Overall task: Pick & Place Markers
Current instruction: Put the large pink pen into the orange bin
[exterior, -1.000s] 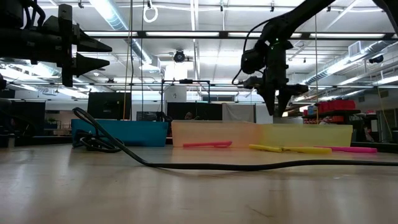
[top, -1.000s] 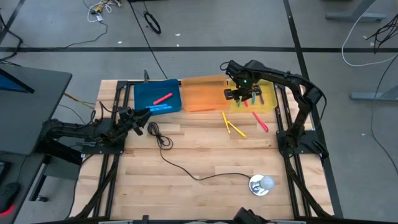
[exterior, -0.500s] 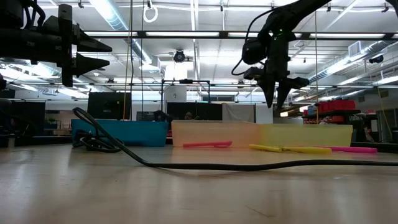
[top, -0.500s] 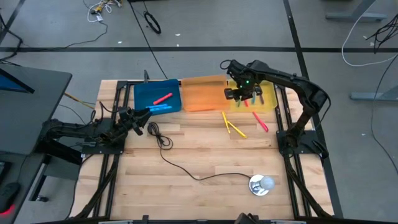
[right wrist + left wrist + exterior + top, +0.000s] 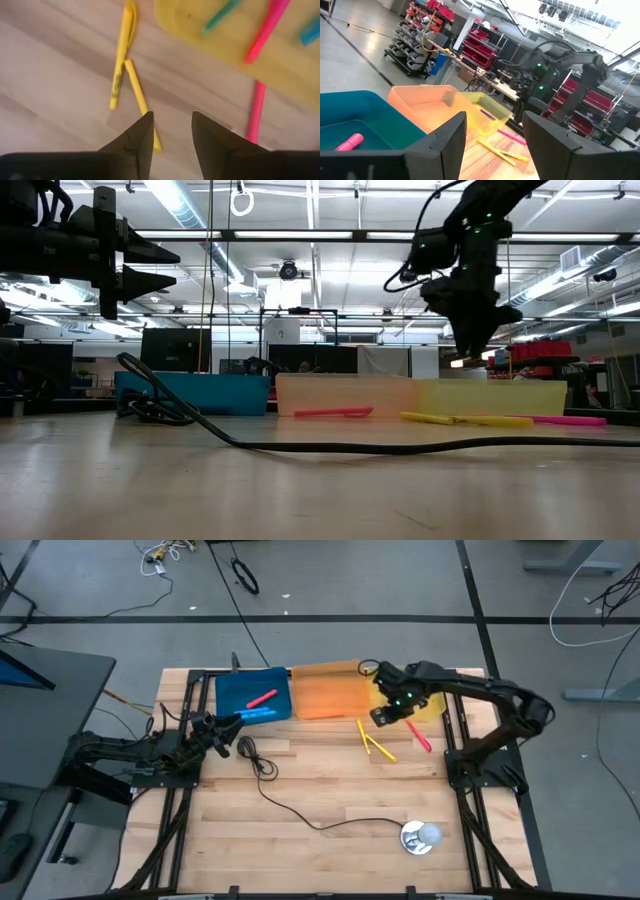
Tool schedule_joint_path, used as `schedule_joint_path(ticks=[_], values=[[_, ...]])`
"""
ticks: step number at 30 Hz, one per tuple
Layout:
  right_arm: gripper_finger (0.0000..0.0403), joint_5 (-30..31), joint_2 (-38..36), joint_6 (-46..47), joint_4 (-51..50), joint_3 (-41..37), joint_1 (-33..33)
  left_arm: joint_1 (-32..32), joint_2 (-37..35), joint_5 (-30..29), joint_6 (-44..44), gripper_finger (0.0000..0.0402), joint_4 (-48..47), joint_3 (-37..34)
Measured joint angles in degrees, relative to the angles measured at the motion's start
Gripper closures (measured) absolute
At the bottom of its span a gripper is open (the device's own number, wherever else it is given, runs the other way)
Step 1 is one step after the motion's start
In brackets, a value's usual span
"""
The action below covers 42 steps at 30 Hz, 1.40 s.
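Two yellow markers [image 5: 372,740] and a pink marker [image 5: 418,735] lie flat on the wooden table just near of the yellow tray [image 5: 432,705]. They also show in the right wrist view: the yellow markers [image 5: 120,65] and the pink marker [image 5: 256,112]. The yellow tray [image 5: 235,50] holds a green marker [image 5: 222,14], a pink one [image 5: 265,30] and a blue one [image 5: 310,30]. The blue tray [image 5: 240,690] holds a pink marker [image 5: 262,698] and two blue markers [image 5: 258,713]. My right gripper [image 5: 383,717] hangs open and empty above the yellow markers, its fingers [image 5: 142,140] pointing down. My left gripper [image 5: 228,726] waits open at the table's left, near the blue tray.
An orange tray [image 5: 325,690] stands between the blue and yellow trays along the far edge. A thin black cable [image 5: 290,802] runs across the table's middle to a round silver-white object [image 5: 420,836] near the front right.
My right gripper has gone from above the yellow tray toward the table's near edge, turning about as it went, and now hangs over the yellow markers on the table. It stays open and empty. No marker has moved.
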Motion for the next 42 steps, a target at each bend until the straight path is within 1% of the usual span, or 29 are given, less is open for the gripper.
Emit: schedule_joint_path(ticks=[3,8,11,15,21,25,29,35,38,42], values=[[0.0273,0.0,-3.5,0.1,0.2,-2.7,1.2,0.0,0.0,0.0,0.0,0.0202,0.0,0.0],[0.0273,0.0,-7.3,0.5,-1.7,-6.4,1.9,0.0,0.0,0.0,0.0,0.0202,0.0,0.0],[0.0273,0.0,-7.7,0.5,-3.7,-7.4,2.2,0.0,0.0,0.0,0.0,0.0202,0.0,0.0],[0.0273,0.0,-7.8,0.4,-4.0,-8.1,2.0,0.0,0.0,0.0,0.0,0.0202,0.0,0.0],[0.0273,0.2,-7.8,-0.1,-3.6,-11.0,-1.0,0.0,0.0,0.0,0.0,0.0202,0.0,0.0],[0.0273,0.5,-8.2,-2.4,-3.1,-13.4,-3.3,0.0,0.0,0.0,0.0,0.0202,0.0,0.0],[0.0273,2.1,-9.2,-4.1,-0.5,-16.1,-5.1,0.0,0.0,0.0,0.0,0.0202,0.0,0.0],[0.0273,2.2,-10.0,-5.1,3.3,-19.9,-7.1,0.0,0.0,0.0,0.0,0.0202,0.0,0.0],[0.0273,2.3,-10.1,-7.0,4.6,-21.4,-8.0,0.0,0.0,0.0,0.0,0.0202,0.0,0.0],[0.0273,4.1,-10.1,-7.8,6.5,-23.0,-9.2,0.0,0.0,0.0,0.0,0.0202,0.0,0.0]])
